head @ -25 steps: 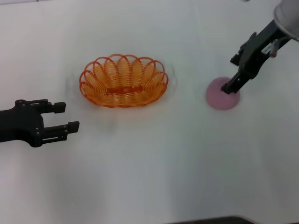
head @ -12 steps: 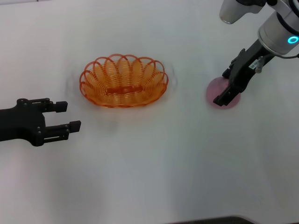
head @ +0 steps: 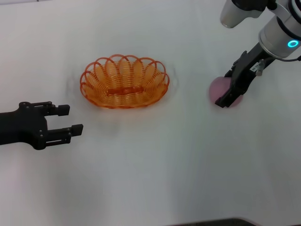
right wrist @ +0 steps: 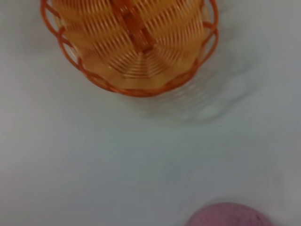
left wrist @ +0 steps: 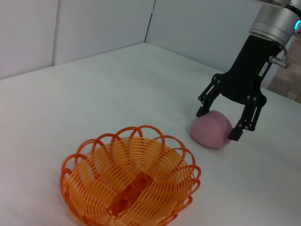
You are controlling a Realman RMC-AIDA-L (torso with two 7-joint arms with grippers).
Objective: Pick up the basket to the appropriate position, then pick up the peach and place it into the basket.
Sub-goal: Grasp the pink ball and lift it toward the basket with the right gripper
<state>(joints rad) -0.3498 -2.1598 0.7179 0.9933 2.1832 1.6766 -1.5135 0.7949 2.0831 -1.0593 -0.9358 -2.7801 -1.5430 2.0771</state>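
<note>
With the right gripper (left wrist: 225, 124) spread wide astride the peach (left wrist: 211, 129) on the counter (head: 150, 165), well right of the basket (head: 124, 81), centre your fingers before closing; the left gripper (head: 65, 119) idles open.

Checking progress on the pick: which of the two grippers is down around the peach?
The right gripper, its open fingers straddling the peach. The left gripper hangs open over bare table, off the basket's left end.
</note>
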